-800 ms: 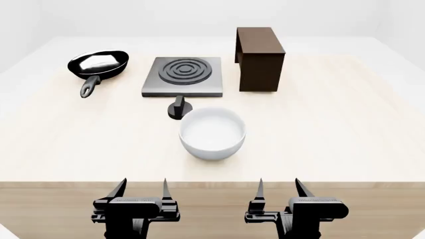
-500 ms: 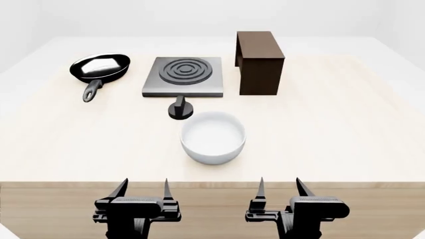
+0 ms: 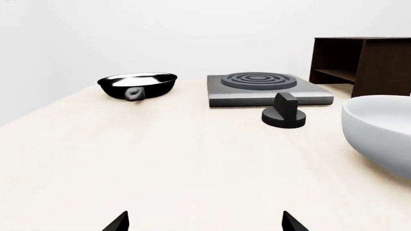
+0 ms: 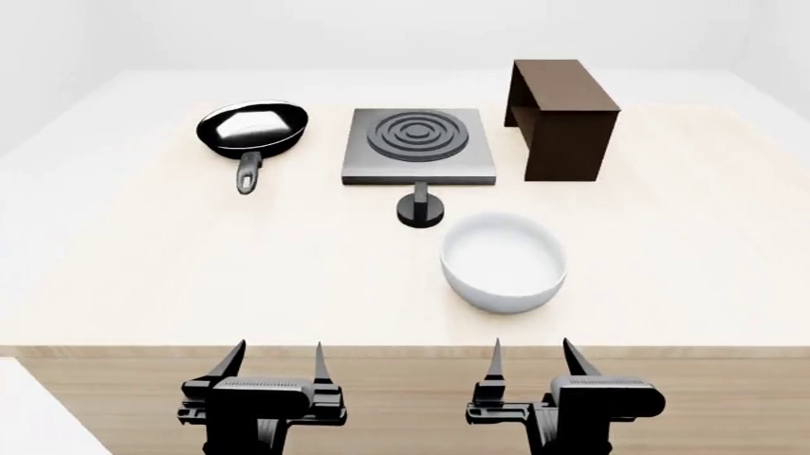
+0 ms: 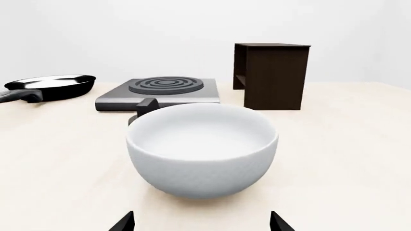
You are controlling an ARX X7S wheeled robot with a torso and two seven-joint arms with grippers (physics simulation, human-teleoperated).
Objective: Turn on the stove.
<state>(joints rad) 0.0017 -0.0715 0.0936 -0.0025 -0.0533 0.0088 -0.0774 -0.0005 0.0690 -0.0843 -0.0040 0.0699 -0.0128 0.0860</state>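
— At twelve o'clock from the robot, across the table (image 4: 152, 275), where does the stove (image 4: 418, 145) sit?

— Flat on the far half, ring burner dark, so I judge it not yet on. Its black knob (image 4: 420, 209) stands just at the stove's six o'clock edge, lever upright. A frying pan (image 4: 252, 130) lies at the stove's nine o'clock, a dark wooden box (image 4: 564, 117) at its three, and a white bowl (image 4: 503, 261) near the knob's five o'clock.

— And the grippers?

— Left gripper (image 4: 272, 365) and right gripper (image 4: 532, 362) both hang at the near table edge, fingers spread, holding nothing, well apart from the knob.

— So which step?

— The approach, by my reading; nothing is touched. The left arm has the clearer line, since the bowl stands between the right gripper and the knob. Next it should reach forward, close on the lever, and twist.
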